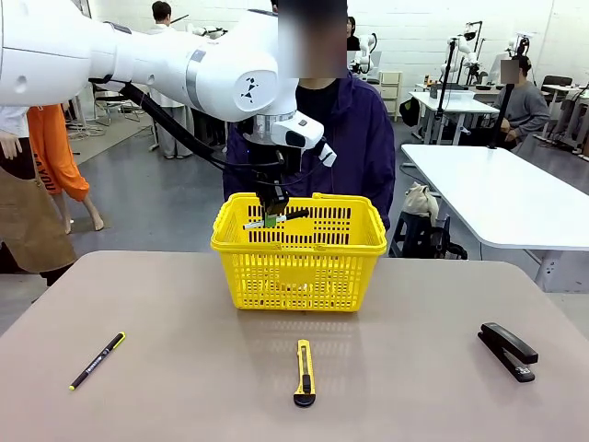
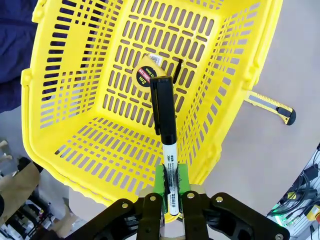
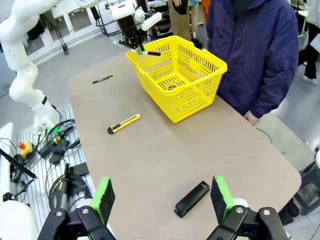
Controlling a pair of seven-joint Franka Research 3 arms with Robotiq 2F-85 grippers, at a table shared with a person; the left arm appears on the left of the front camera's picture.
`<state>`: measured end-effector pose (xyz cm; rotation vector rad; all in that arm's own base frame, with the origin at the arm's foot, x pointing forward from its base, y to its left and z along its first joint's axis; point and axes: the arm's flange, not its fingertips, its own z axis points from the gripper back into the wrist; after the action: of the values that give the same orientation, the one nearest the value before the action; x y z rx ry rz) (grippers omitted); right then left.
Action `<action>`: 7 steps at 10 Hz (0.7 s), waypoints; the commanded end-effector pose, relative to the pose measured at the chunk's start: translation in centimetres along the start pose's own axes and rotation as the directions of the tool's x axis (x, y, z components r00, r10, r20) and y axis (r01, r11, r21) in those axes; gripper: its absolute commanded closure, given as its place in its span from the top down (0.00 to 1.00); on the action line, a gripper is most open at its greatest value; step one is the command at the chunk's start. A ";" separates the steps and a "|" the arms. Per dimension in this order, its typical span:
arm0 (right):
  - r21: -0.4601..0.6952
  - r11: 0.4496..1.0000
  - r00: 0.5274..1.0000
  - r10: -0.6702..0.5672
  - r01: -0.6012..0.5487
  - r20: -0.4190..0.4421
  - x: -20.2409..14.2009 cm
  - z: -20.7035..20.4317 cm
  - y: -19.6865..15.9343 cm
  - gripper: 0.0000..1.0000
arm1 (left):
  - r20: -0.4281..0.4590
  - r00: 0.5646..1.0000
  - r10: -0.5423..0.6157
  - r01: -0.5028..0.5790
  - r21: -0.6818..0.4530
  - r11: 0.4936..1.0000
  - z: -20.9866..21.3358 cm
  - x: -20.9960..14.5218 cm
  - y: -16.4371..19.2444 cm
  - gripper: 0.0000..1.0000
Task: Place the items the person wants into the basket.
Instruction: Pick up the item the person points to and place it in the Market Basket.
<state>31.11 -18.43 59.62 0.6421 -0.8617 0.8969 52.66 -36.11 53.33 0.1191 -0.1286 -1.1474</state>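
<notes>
My left gripper (image 1: 273, 217) hangs over the left end of the yellow basket (image 1: 299, 276), shut on a slim white marker (image 2: 170, 160) whose black cap points into the basket (image 2: 65, 75). A round yellow-black tape measure (image 2: 148, 74) lies on the basket floor. The yellow-black utility knife (image 1: 304, 371) lies on the table in front of the basket, also seen as the knife (image 3: 123, 123) in the right wrist view. My right gripper (image 3: 161, 200) is open above the table's right end, holding nothing. The person (image 1: 359, 129) stands just behind the basket.
A thin black pen (image 1: 97, 361) lies at the near left of the table. A black stapler (image 1: 508, 350) lies at the right, just ahead of my right gripper as the stapler (image 3: 192, 198). Other tables stand behind at the right.
</notes>
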 end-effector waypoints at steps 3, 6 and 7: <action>0.006 1.000 0.999 0.013 -0.013 0.037 0.0 -0.1 -0.1 1.00 | 0.000 1.000 -0.005 0.005 -0.034 0.999 -0.8 0.8 1.6 0.11; 0.006 1.000 0.999 0.013 -0.013 0.037 0.0 -0.1 -0.1 1.00 | 0.007 1.000 -0.023 0.023 -0.070 0.997 -2.5 2.1 4.0 0.11; 0.006 1.000 0.999 0.013 -0.013 0.037 0.0 -0.1 -0.1 1.00 | 0.009 1.000 -0.024 0.025 -0.090 0.996 -3.7 2.5 5.0 0.11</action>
<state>31.12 -18.44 59.60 0.6423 -0.8614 0.8966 57.08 -36.23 50.37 0.0761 -0.1039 -1.1489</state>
